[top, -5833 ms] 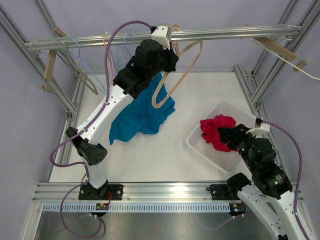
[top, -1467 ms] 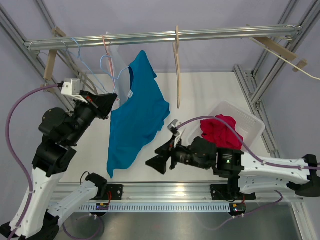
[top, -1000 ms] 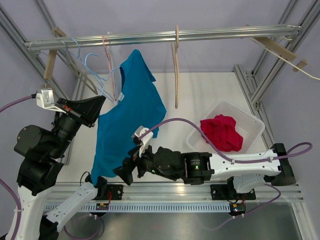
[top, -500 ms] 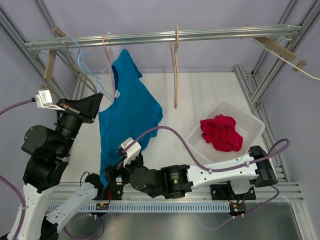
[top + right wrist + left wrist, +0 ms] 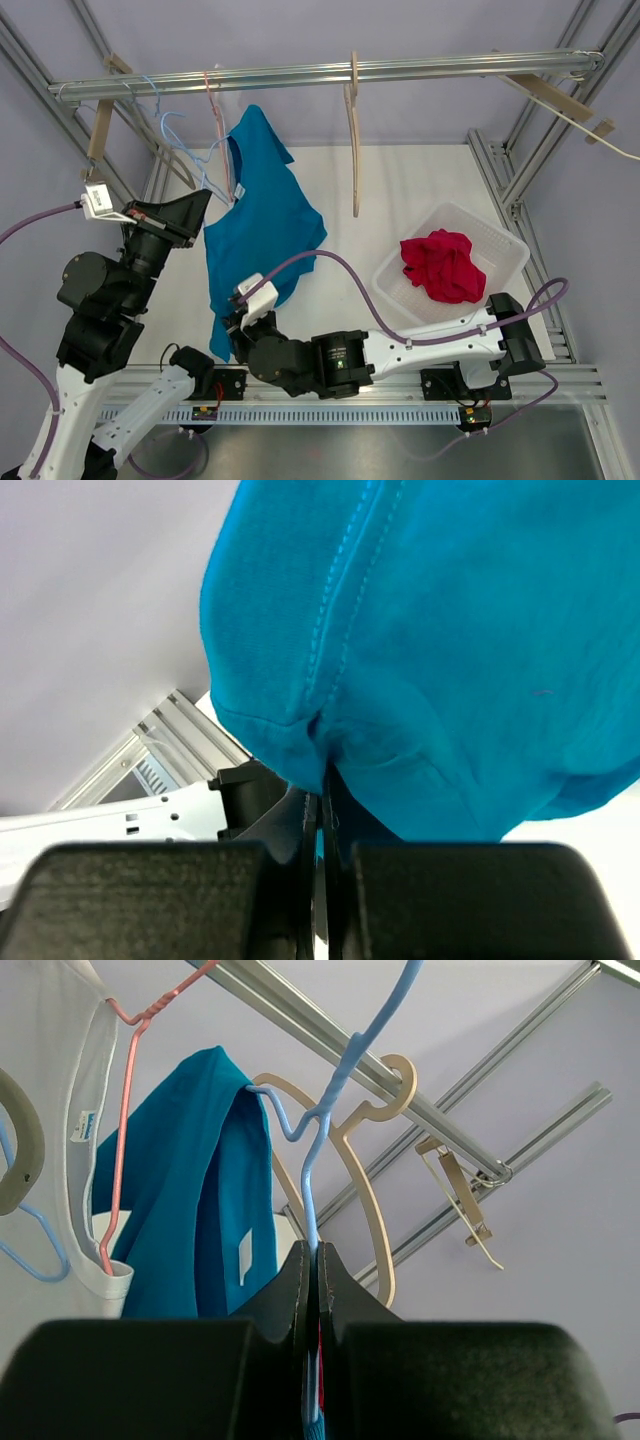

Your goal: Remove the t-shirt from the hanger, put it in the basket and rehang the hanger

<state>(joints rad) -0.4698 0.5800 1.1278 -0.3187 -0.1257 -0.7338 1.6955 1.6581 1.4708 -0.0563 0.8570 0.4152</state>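
Observation:
A blue t-shirt (image 5: 262,215) hangs from a light blue wire hanger (image 5: 312,1190) in front of the rail. My left gripper (image 5: 203,201) is shut on the hanger's wire, which runs up between the closed fingers (image 5: 318,1260) in the left wrist view. The shirt (image 5: 190,1190) drapes to the left of that wire. My right gripper (image 5: 232,326) reaches across low near the front edge and is shut on the shirt's bottom hem. In the right wrist view the blue cloth (image 5: 450,630) fills the upper right of the frame, and its folded hem is pinched in the gripper (image 5: 322,798).
A metal rail (image 5: 450,68) spans the back with a wooden hanger (image 5: 352,130), a pink wire hanger (image 5: 212,110) and other blue wire hangers (image 5: 165,125). A white basket (image 5: 505,240) at right holds a red garment (image 5: 440,262). A white garment (image 5: 85,1110) hangs to the left.
My right gripper has gone from half open to shut on the t-shirt's bottom hem, after sweeping left along the front edge. The left gripper keeps its hold on the hanger.

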